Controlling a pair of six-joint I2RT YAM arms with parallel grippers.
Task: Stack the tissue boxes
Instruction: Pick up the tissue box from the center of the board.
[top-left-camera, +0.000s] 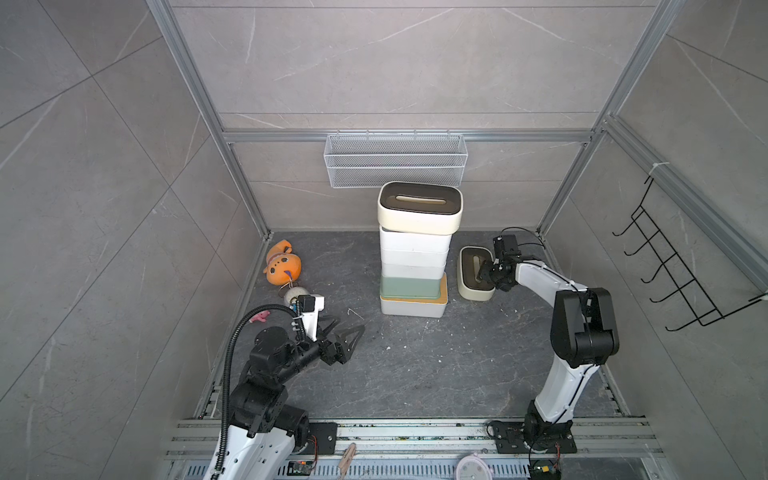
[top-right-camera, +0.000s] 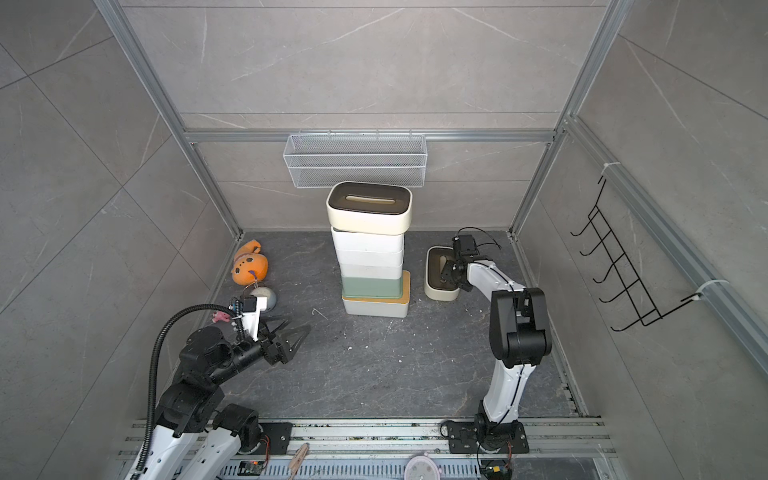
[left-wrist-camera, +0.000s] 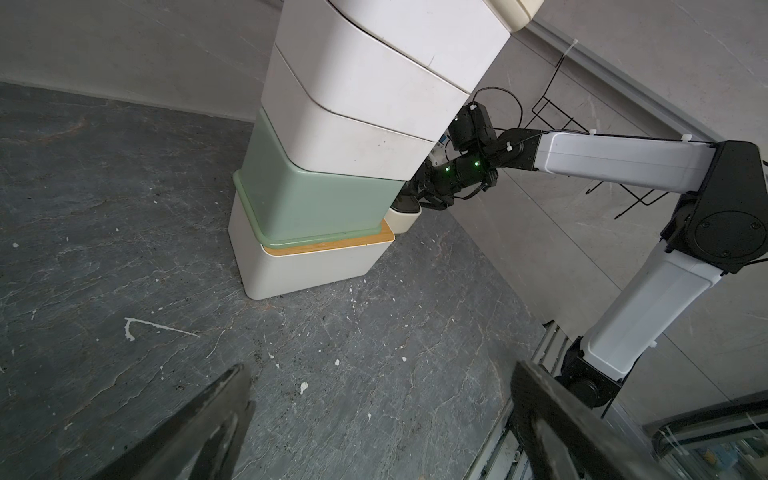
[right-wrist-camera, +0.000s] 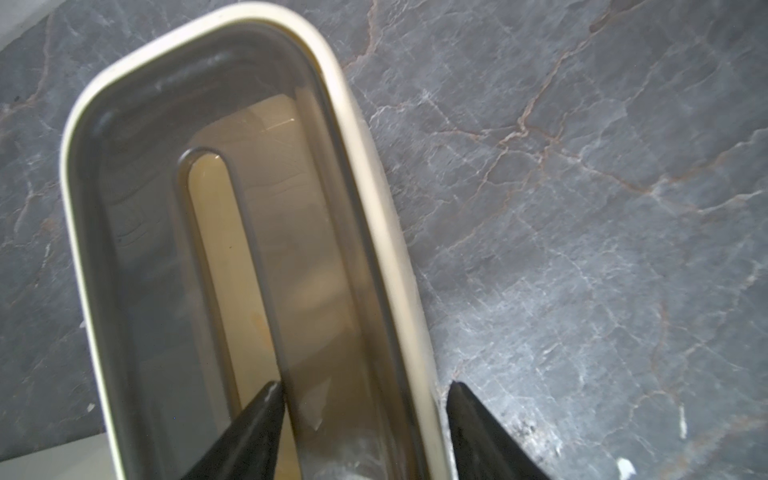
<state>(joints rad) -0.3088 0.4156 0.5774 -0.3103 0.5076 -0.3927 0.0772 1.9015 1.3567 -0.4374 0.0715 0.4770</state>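
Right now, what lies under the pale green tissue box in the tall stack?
A white rectangular box with a bamboo lid, the stack's bottom one. Only a strip of that lid shows; the pale green box covers the rest.

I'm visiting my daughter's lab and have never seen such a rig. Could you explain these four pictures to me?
Two robot arms stand at the near edge of a dark stone-look surface, each ending in a two-fingered gripper. Two pictures come from one overhead camera with two eyes, so they look nearly alike. The other two come from small cameras on the arms' wrists.

In the middle stands a stack of six tissue boxes. A seventh, a cream box with a brown lid, sits on the surface beside it. The right gripper has one finger in that box's lid slot and the other outside its wall; whether it grips yet is unclear. The left gripper is open and empty.

An orange plush toy lies at the left edge, and a wire basket hangs on the back wall.
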